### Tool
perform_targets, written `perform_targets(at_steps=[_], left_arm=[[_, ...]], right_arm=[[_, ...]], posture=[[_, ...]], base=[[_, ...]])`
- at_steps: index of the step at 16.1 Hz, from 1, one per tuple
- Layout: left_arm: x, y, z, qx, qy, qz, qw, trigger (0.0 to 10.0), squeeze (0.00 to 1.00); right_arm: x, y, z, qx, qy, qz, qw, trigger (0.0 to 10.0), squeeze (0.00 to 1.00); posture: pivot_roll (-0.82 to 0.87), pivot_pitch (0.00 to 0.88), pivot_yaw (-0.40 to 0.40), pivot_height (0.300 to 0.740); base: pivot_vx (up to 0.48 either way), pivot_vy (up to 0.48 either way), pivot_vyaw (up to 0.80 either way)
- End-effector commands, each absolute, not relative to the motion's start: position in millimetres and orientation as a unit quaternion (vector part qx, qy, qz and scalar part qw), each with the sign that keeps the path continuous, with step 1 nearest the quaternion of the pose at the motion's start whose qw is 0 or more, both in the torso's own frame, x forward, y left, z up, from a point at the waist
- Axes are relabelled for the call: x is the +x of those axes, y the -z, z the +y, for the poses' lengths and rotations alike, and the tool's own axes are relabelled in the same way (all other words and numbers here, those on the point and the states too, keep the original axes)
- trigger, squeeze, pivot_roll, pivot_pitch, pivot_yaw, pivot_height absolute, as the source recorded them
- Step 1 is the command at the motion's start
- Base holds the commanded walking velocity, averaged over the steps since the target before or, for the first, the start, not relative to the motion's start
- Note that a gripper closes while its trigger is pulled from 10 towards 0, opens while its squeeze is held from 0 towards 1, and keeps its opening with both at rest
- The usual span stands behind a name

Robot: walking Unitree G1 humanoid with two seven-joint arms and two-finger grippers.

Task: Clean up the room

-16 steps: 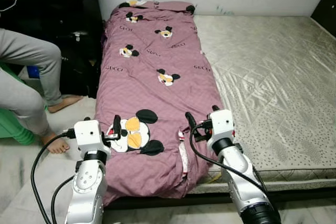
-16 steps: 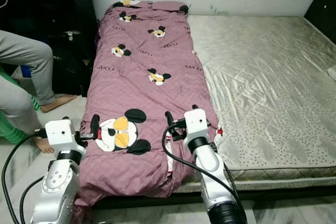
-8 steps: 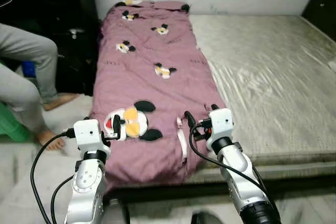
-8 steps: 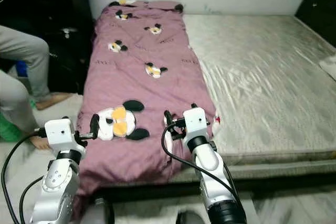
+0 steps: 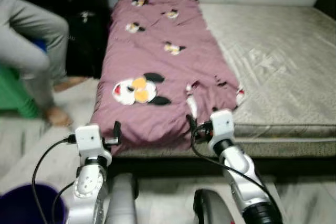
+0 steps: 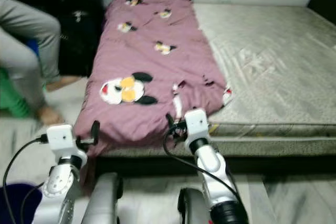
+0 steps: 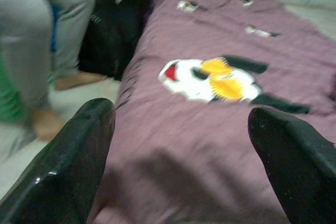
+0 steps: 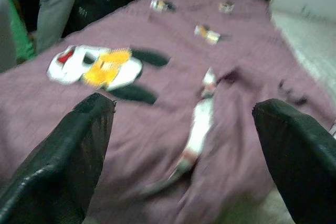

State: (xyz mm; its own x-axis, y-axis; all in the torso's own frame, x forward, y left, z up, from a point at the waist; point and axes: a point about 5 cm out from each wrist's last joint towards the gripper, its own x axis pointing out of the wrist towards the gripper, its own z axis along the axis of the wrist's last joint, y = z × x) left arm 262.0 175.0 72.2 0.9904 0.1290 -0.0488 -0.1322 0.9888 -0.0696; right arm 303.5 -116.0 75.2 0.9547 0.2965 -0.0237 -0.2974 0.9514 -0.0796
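A purple blanket (image 5: 157,51) printed with cartoon mouse heads lies lengthwise on the left part of a bare beige mattress (image 5: 283,61). Its near end hangs a little over the foot of the bed, and its near right corner is crumpled. My left gripper (image 5: 116,131) is held before the blanket's near left corner, apart from it. It is open, and the left wrist view shows cloth between its fingers (image 7: 63,166). My right gripper (image 5: 190,125) is open just before the crumpled corner, holding nothing, with its fingers (image 8: 63,161) wide apart.
A person in grey trousers (image 5: 31,30) sits at the left on a green seat (image 5: 13,93), a bare foot (image 5: 55,116) on the floor. A black bag (image 5: 86,30) stands beside the bed. A dark blue bucket (image 5: 26,205) is at my lower left.
The view has drawn back from the bed and is blurred. Both grippers, earlier over the blanket's near end, are now in front of the bed's foot edge. The bucket has come into view.
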Motion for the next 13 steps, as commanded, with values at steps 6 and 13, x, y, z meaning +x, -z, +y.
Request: perform_targets(at_steps=[6,13], left_arm=[[269.0,-87.3,169.8,-0.036,-0.044,-0.013,0.998,10.0,0.00],[269.6,-86.7,168.8,-0.039,-0.042,-0.010,0.998,10.0,0.00]], right_arm=[[306.8,-83.3,-111.7,-0.051,-0.159,-0.013,0.986,10.0,0.00],[307.6,-82.5,-113.3,-0.045,-0.155,-0.008,0.987,10.0,0.00]], posture=[[0.03,0.095,-0.037,0.582],[0.03,0.102,-0.039,0.582]], base=[[0.042,0.000,0.00],[0.289,0.000,0.23]])
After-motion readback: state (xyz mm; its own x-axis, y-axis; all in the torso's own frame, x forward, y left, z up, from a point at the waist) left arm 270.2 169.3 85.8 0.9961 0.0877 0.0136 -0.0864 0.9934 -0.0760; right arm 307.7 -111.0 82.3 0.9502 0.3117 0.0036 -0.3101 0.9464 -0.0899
